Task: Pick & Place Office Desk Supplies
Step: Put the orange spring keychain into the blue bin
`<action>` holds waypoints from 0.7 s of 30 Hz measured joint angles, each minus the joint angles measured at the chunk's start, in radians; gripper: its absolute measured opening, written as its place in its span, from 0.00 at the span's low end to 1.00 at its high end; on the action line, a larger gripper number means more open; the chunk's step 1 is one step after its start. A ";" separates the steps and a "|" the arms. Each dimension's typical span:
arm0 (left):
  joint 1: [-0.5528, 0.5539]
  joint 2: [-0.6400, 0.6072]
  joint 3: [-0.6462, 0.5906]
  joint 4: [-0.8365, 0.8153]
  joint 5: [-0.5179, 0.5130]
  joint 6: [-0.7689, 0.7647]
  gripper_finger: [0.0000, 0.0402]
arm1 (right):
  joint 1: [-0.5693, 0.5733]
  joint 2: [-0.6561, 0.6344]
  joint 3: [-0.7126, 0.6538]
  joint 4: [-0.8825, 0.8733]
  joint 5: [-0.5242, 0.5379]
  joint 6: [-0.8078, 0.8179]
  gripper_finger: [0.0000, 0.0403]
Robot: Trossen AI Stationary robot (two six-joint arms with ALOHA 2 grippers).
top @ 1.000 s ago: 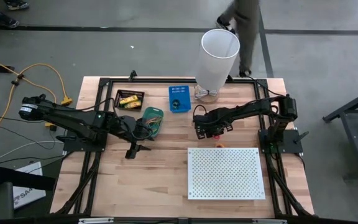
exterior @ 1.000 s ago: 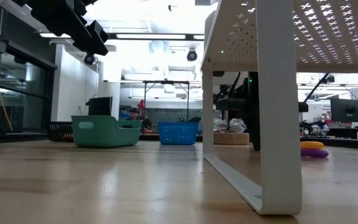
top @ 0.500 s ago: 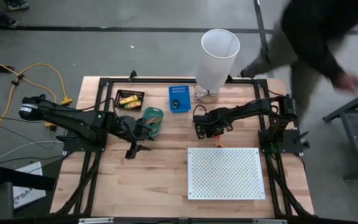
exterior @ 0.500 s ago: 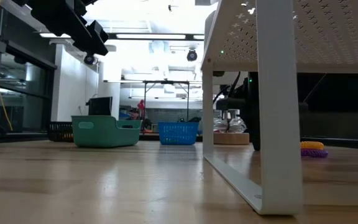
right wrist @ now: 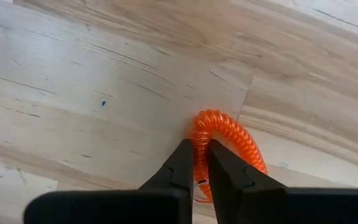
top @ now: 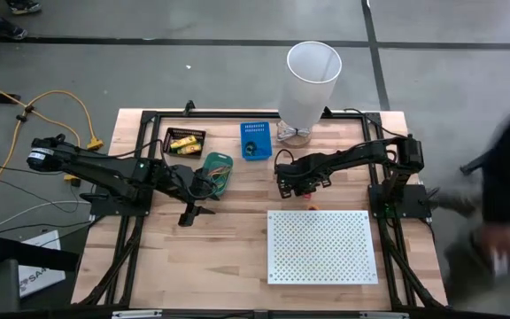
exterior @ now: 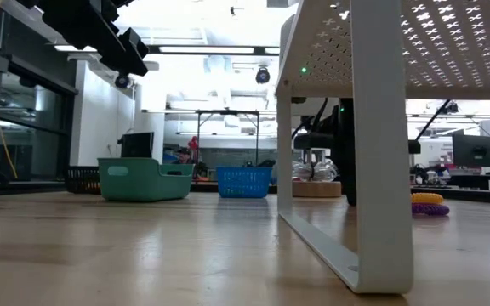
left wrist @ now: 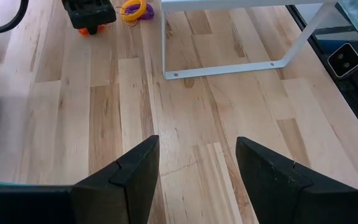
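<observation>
The orange coil (right wrist: 225,146) is lying flat on the counter (top: 228,239), and the right gripper (right wrist: 196,171) is pinching down on its near edge, the two dark fingers (right wrist: 180,168) nearly together with a strand of the coil caught between them. From above, the right gripper (top: 296,184) is sitting at mid-counter, just behind the white perforated board (top: 321,246), with a small orange item (top: 312,207) lying between it and the board's back edge.

Over on the other side, the left gripper (left wrist: 197,171) is hanging with its fingers partly open and nothing between them, only bare wood showing. In the overhead view the left gripper (top: 195,209) is sitting just in front of the green tray (top: 217,170).

Looking at the containers now: the green tray is holding a tangle of thin coloured loops. Behind it to the left, the black tray (top: 185,140) is holding yellow-and-red packs. The blue basket (top: 255,140) is sitting next to it, with a small dark item inside that is too small to make out. The tall white bin (top: 309,89) is standing at the back edge; its inside is showing plain white.

In the left wrist view a yellow-and-purple bunch of coils (left wrist: 135,9) is lying beside the board's leg. A blurred person (top: 503,204) is passing right of the counter.
</observation>
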 joint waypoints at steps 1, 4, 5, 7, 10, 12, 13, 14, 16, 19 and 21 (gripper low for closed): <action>0.000 0.000 0.000 0.000 0.000 0.000 0.52 | 0.001 0.000 0.000 0.000 0.004 -0.001 0.05; 0.000 0.000 0.000 0.000 0.000 0.000 0.52 | 0.002 0.000 0.000 0.003 0.004 -0.002 0.05; 0.000 0.000 0.000 0.000 0.000 0.000 0.52 | 0.005 0.000 0.000 0.007 0.003 -0.004 0.05; 0.000 0.000 0.000 0.000 0.000 0.000 0.52 | 0.009 0.000 0.000 0.027 0.004 -0.016 0.05; 0.000 0.000 0.000 0.000 0.000 0.000 0.52 | 0.014 0.000 0.010 0.061 -0.004 -0.022 0.05; 0.000 0.000 0.000 0.000 0.000 0.000 0.52 | 0.014 0.000 0.027 0.065 -0.008 -0.036 0.05; 0.000 0.000 0.000 0.000 0.000 0.000 0.52 | 0.015 0.000 0.037 0.065 -0.010 -0.046 0.05; 0.000 0.000 0.000 0.000 0.000 0.000 0.52 | 0.015 0.000 0.048 0.068 -0.011 -0.054 0.05; 0.000 0.000 0.000 0.000 0.000 0.000 0.52 | 0.015 0.000 0.074 0.074 -0.013 -0.074 0.05; 0.000 0.000 0.000 0.000 0.000 0.000 0.52 | 0.015 0.000 0.121 0.084 -0.014 -0.108 0.05; 0.000 0.000 0.000 0.000 0.000 0.000 0.52 | 0.015 0.000 0.151 0.104 -0.014 -0.133 0.05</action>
